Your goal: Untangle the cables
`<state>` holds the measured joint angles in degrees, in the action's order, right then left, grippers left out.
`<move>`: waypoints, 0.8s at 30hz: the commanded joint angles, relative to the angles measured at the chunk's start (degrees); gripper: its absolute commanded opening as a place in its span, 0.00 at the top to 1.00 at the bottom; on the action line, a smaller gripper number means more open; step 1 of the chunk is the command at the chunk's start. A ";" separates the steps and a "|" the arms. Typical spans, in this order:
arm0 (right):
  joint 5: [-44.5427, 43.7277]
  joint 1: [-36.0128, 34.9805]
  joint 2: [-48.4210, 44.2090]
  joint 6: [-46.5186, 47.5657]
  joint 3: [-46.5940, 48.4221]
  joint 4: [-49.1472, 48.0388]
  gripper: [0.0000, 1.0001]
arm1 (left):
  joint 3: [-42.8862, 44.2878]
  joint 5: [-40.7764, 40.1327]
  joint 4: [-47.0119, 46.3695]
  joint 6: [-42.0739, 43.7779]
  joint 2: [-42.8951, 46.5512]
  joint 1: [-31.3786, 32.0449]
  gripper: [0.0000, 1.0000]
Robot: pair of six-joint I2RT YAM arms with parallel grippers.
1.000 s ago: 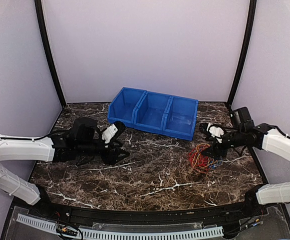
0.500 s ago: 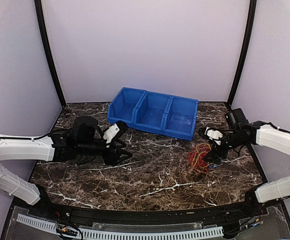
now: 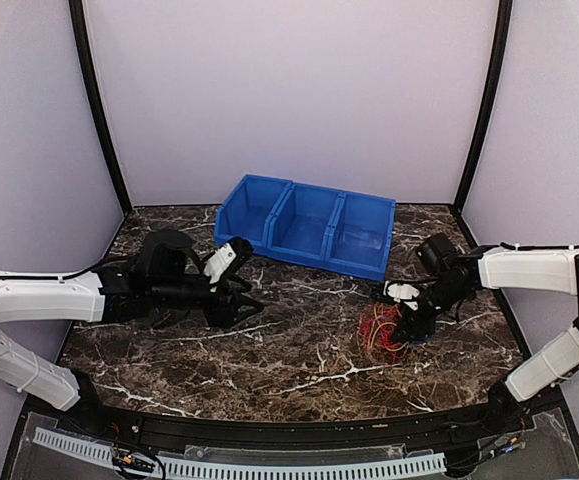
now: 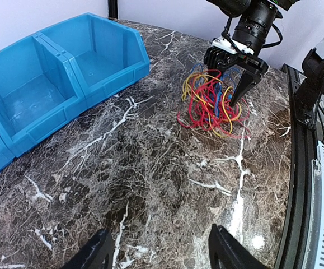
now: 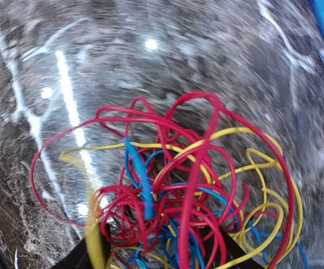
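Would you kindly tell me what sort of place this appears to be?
Probably a robotics lab test cell: a left arm and right arm mounted at a marble-patterned table, plain pale walls enclosing it, and a blue bin near tangled cables.

Right end effector (image 5: 156, 253) largely behind cables (image 5: 178, 185)

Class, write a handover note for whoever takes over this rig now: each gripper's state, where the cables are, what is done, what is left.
Left gripper: open, holding nothing, above the table left of centre.
Right gripper: jaws apart, tips down in the cables, wires between them; no firm grip visible.
Cables: one red, yellow and blue tangle on the table, right of centre, before the blue bin.
Done: nothing separated yet.
Left: all the untangling.
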<state>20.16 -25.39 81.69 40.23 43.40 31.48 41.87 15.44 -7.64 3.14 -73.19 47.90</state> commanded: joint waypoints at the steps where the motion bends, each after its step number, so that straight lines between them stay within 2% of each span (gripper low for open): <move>1: 7.91 -6.51 2.51 -1.12 4.94 2.90 0.56 | 0.24 -0.13 -2.19 -2.09 2.79 0.22 0.40; 3: 8.58 -9.98 3.62 -0.43 7.32 4.83 0.64 | -0.26 -0.32 -2.92 -2.79 3.03 0.26 0.40; 4: 8.97 -11.70 3.76 0.03 8.34 5.63 0.64 | -0.31 -0.10 -3.11 -2.83 2.94 0.26 0.40; 6: 9.00 -14.36 4.10 0.24 10.32 6.81 0.55 | 0.01 0.23 -3.23 -4.84 2.63 0.37 0.40; 7: 8.25 -15.18 4.29 0.09 11.12 7.30 0.44 | 0.12 0.23 -3.33 -5.91 2.53 0.50 0.40; 8: 7.77 -15.21 4.09 -0.04 11.48 7.76 0.38 | 0.36 0.26 -3.63 -6.46 2.20 1.00 0.40; 12: 4.24 -13.26 -1.48 0.47 9.21 6.80 0.21 | 0.05 -1.01 -7.10 -9.68 1.50 5.48 0.41; 14: 4.24 -11.14 -5.11 0.15 8.29 6.68 0.16 | -0.17 -1.84 -8.94 -11.27 0.36 8.31 0.42; 17: 3.98 -9.40 -10.00 -0.82 7.30 6.97 0.17 | 0.73 -3.13 -9.50 -13.09 -2.14 13.04 0.45; 20: 2.93 -8.43 -13.48 -1.73 4.69 6.15 0.22 | 2.80 -3.58 -8.94 -16.03 -6.99 16.17 0.47; 24: 3.78 -6.60 -15.81 -2.36 0.01 3.56 0.30 | 9.40 -3.32 -4.60 -18.25 -14.90 20.15 0.51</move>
<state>23.90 -33.63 67.13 39.35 48.01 37.12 45.50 12.93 -14.55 -11.33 -82.87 65.34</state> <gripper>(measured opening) 0.723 0.507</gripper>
